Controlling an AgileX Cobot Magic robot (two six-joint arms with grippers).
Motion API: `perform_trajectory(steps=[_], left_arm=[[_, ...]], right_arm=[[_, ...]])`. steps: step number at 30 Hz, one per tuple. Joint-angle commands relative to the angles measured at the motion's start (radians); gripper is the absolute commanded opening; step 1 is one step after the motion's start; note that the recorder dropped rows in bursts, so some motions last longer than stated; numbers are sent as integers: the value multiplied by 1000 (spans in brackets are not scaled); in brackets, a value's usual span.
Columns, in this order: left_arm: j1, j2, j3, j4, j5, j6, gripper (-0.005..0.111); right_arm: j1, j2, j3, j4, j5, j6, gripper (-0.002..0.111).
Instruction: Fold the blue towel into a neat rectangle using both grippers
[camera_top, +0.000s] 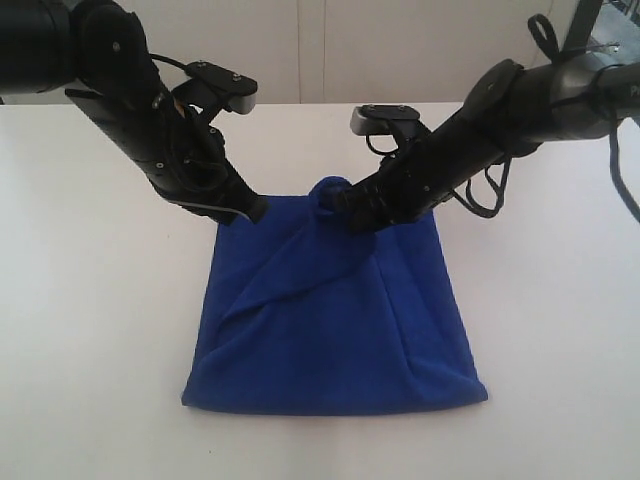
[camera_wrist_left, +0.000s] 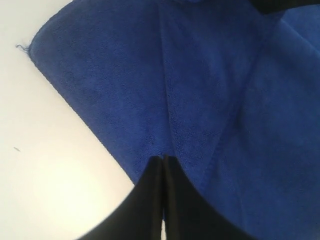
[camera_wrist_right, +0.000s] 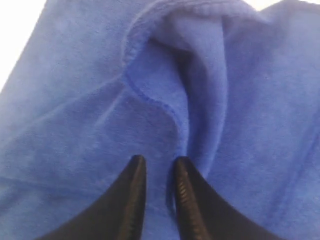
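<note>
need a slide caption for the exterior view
Both tools at the far edge of a half-folded blue towel on a white table.

Bright even light, soft shadows, blurry wrist views

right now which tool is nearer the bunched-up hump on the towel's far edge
Right. The right tool sits right at the hump of the blue towel; the left tool is at the far left corner.
</note>
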Motion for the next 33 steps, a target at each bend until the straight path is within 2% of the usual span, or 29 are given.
perform_trajectory(steps=[1, 2, 6, 13, 19, 24, 33], left_arm=[[3, -4, 7, -7, 18, -2, 0], [3, -4, 7, -7, 20, -2, 0], [3, -4, 7, -7, 22, -2, 0], [3, -4, 7, -7, 12, 54, 0], [3, -4, 7, -7, 12, 107, 0], [3, -4, 7, -7, 12, 107, 0], [3, -4, 7, -7, 10, 104, 0]], right_arm=[[0, 6, -1, -85, -6, 6, 4], [0, 6, -1, -98, -6, 6, 0], [0, -1, -1, -88, 5, 31, 0], [41, -22, -1, 158, 96, -47, 0], [119, -22, -1, 263, 50, -65, 0], [150, -14, -1, 268, -30, -65, 0], [150, 59, -1, 282, -47, -59, 0]])
